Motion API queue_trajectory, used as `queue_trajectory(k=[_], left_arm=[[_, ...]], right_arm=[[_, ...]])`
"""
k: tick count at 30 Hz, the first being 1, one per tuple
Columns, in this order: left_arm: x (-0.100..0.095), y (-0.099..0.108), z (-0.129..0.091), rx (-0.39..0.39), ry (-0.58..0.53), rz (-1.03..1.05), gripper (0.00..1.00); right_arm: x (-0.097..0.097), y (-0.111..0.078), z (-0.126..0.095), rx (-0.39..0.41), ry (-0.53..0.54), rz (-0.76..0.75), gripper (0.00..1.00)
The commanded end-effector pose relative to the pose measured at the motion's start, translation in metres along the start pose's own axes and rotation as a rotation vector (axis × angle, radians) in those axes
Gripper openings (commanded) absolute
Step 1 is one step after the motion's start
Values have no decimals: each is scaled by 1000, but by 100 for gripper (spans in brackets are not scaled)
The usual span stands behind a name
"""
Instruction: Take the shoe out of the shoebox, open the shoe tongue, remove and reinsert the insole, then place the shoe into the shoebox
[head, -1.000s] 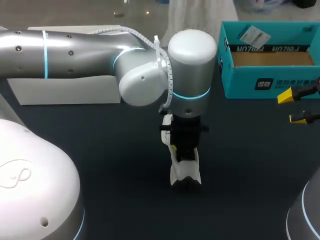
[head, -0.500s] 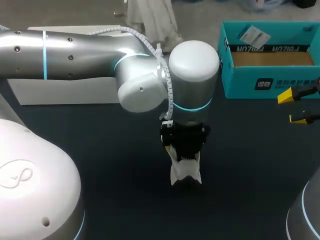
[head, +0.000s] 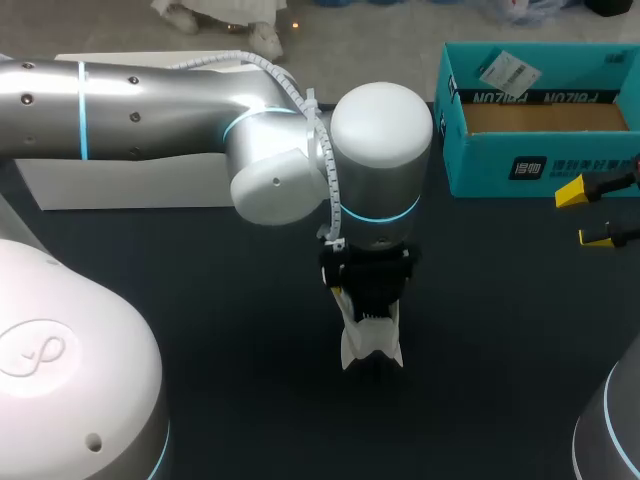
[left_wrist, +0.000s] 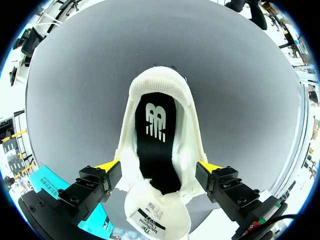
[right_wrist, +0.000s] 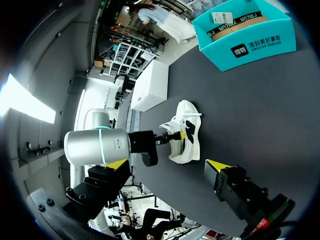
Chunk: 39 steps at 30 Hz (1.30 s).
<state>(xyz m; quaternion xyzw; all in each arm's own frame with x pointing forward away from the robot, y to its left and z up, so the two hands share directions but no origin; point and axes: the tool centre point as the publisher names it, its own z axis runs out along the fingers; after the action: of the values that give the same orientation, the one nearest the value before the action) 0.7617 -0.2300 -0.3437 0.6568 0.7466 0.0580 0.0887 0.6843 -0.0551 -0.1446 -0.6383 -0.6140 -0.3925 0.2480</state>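
So the shoe (head: 372, 340) is already out of the shoebox (head: 540, 165) and sits upright on its sole near the middle of the table (head: 200, 300), well apart from the box. The left gripper (left_wrist: 156, 166) hangs right over the shoe's opening. Its two fingers are spread wide, one on each side of the collar with the yellow tips just beside the upper, and I don't see the upper being squeezed. So apart, not clamped.

From the left wrist camera the tongue (left_wrist: 157, 220) is flipped up and out of the way, and the black insole (left_wrist: 155, 145) lies flat inside. My guess is we're in the insole part of the job. Honestly can't tell whether it has yet to come out or is already back in.

The right gripper (head: 585, 213) is parked off by the box, fingers apart, holding nothing.

If the insole still has to come out, a finger has to get inside the opening and pinch the heel edge, and the shoe looks light enough to lift with it, so the other arm should probably pin it down
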Motion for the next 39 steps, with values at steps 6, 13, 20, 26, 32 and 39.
queue_trajectory(k=[6, 13, 20, 26, 32, 39], left_arm=[[3, 12, -11, -23, 7, 7, 100], [5, 23, -18, -35, 16, 4, 100], [19, 46, -34, -72, 52, -9, 100], [30, 67, -56, -102, 36, -32, 97], [20, 81, -55, -55, -38, 84, 0], [11, 97, -40, -45, -42, 177, 0]], right_arm=[[0, -1, 0, -2, -2, 2, 100], [0, -1, 0, -2, -2, 2, 100], [0, -1, 0, -2, -2, 2, 100], [0, -1, 0, -2, -2, 2, 100], [0, -1, 0, -2, -2, 2, 100], [0, -1, 0, -2, -2, 2, 100]])
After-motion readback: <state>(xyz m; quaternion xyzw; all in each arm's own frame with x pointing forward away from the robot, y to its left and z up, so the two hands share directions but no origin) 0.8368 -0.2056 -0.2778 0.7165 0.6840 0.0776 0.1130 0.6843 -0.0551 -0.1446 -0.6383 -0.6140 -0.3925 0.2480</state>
